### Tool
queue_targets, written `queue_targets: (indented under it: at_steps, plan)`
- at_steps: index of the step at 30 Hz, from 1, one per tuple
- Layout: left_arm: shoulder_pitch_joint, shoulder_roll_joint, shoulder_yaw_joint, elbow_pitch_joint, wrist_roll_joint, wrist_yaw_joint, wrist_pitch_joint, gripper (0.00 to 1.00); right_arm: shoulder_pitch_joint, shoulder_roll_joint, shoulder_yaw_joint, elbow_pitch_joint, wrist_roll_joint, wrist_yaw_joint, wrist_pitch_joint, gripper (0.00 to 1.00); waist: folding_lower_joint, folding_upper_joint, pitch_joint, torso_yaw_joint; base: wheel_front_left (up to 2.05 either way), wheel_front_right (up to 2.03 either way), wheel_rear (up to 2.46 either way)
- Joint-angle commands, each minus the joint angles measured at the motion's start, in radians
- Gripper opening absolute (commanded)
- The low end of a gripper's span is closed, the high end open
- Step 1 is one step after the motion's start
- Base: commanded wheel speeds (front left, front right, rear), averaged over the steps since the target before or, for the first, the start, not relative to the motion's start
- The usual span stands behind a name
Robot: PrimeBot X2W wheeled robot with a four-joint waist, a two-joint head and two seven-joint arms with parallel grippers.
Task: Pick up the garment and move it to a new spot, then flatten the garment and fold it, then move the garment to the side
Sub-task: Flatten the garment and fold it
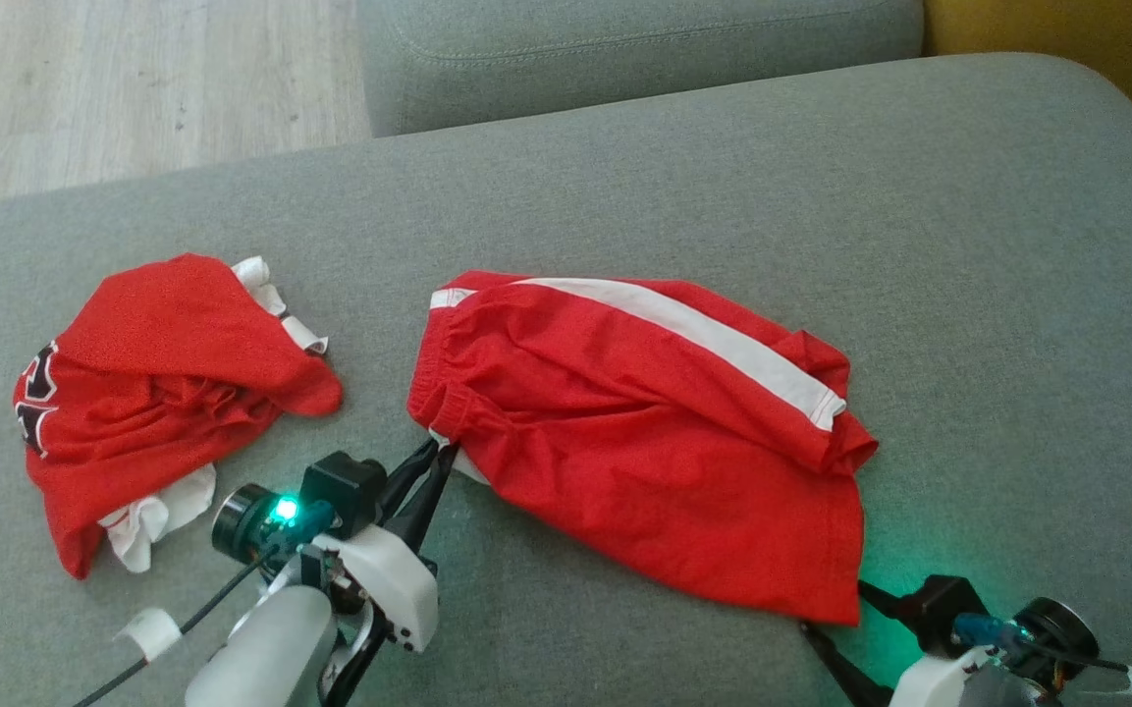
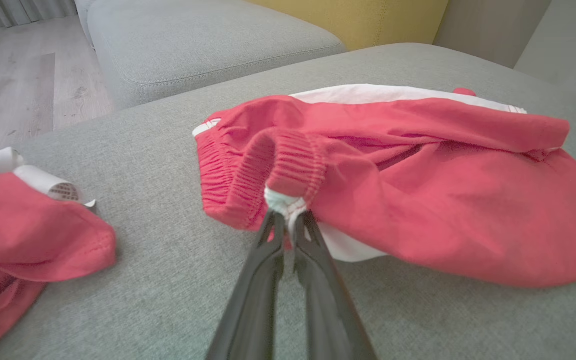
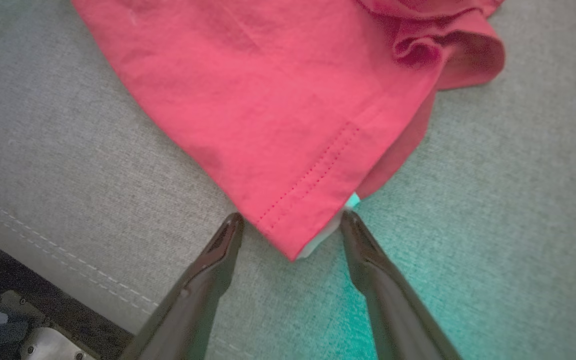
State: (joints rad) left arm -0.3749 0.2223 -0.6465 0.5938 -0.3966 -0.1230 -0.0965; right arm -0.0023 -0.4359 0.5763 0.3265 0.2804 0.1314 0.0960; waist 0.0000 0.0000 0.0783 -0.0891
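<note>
Two red clothes on sofa (image 1: pixel 968 245): shorts (image 1: pixel 644 432) in middle, shirt (image 1: pixel 163 373) apart at left. Left gripper (image 2: pixel 288 220) pinches white bit by waistband. Right gripper (image 3: pixel 290 220) spread wide, fingers either side of hem corner.

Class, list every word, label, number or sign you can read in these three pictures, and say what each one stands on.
No text can be read.
Crumpled garment: a black-and-white print at its edge, mostly folded out of sight, unreadable.
Shorts: a plain white stripe, no lettering showing.
</note>
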Motion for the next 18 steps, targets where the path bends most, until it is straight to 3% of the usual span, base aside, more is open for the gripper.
queue_targets:
  at_steps: [1, 13, 14, 15, 17, 18]
  plan:
    - [-0.044, 0.027, 0.031, -0.03, -0.006, 0.006, -0.001, 0.0, -0.03, -0.011, 0.011, -0.019, 0.002, -0.001, -0.014, 1.0, 0.0, 0.0, -0.001, 0.0, 0.0, 0.0, 0.0]
    - [-0.041, 0.028, 0.02, -0.042, -0.02, 0.008, 0.006, 0.0, -0.064, -0.006, 0.055, 0.006, 0.007, -0.001, -0.027, 1.0, 0.0, 0.0, -0.001, 0.013, 0.0, 0.0, 0.0]
    - [-0.041, 0.028, 0.019, -0.043, -0.021, 0.009, 0.007, 0.0, -0.068, -0.006, 0.06, 0.008, 0.008, -0.001, -0.027, 0.93, 0.0, 0.0, 0.0, 0.014, 0.0, 0.0, 0.0]
    - [-0.042, 0.029, 0.018, -0.045, -0.021, 0.009, 0.008, 0.0, -0.072, -0.005, 0.063, 0.011, 0.01, -0.001, -0.028, 0.69, 0.0, 0.0, 0.002, 0.015, 0.0, 0.0, 0.0]
    - [-0.043, 0.031, 0.017, -0.046, -0.023, 0.009, 0.008, 0.0, -0.08, -0.003, 0.069, 0.018, 0.014, -0.001, -0.029, 0.0, 0.0, 0.0, 0.003, 0.016, 0.0, 0.0, 0.0]
    - [-0.043, 0.032, 0.017, -0.047, -0.024, 0.009, 0.008, 0.0, -0.083, -0.003, 0.071, 0.02, 0.017, -0.001, -0.029, 0.0, 0.0, 0.0, 0.003, 0.016, 0.0, 0.0, 0.0]
